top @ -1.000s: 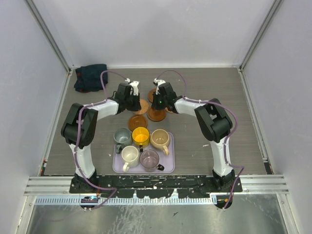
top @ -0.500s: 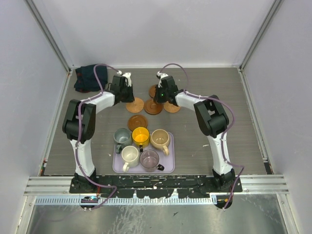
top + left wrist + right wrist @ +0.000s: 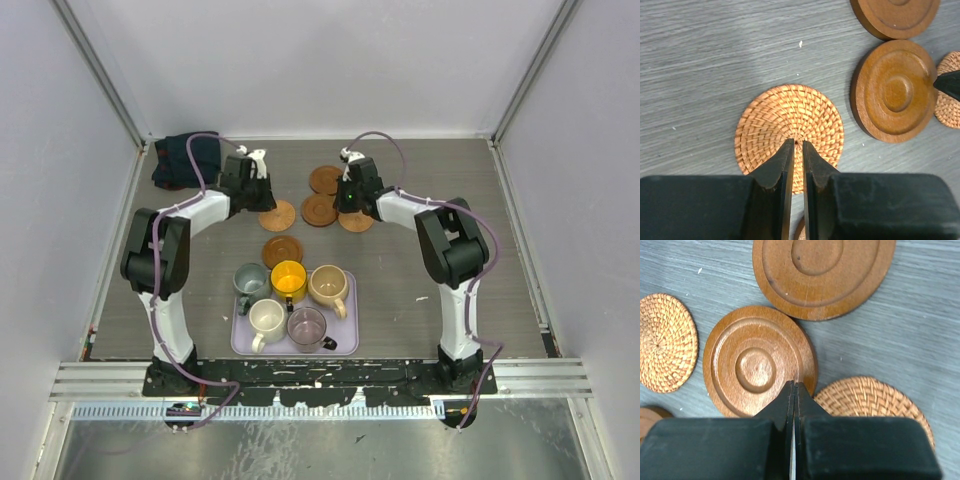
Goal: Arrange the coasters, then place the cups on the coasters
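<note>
Five coasters lie behind the tray: a woven one (image 3: 277,214) (image 3: 785,120), a wooden one (image 3: 318,210) (image 3: 757,365), a far wooden one (image 3: 324,179) (image 3: 820,270), a woven one (image 3: 355,220) (image 3: 875,400) and a wooden one (image 3: 282,250) nearest the tray. My left gripper (image 3: 268,205) (image 3: 795,143) is shut and empty over the left woven coaster's centre. My right gripper (image 3: 338,208) (image 3: 794,385) is shut and empty at the middle wooden coaster's right edge. The cups stand on the lavender tray (image 3: 346,342): grey-green (image 3: 250,281), yellow (image 3: 288,281), tan (image 3: 328,285), cream (image 3: 267,318) and mauve (image 3: 306,324).
A dark folded cloth (image 3: 185,158) lies at the back left corner. White walls close the table on three sides. Both arms reach toward the back, their elbows flanking the tray.
The left woven coaster has shifted left with my left gripper. My right gripper has moved right, uncovering the far wooden coaster. The cups have not moved.
</note>
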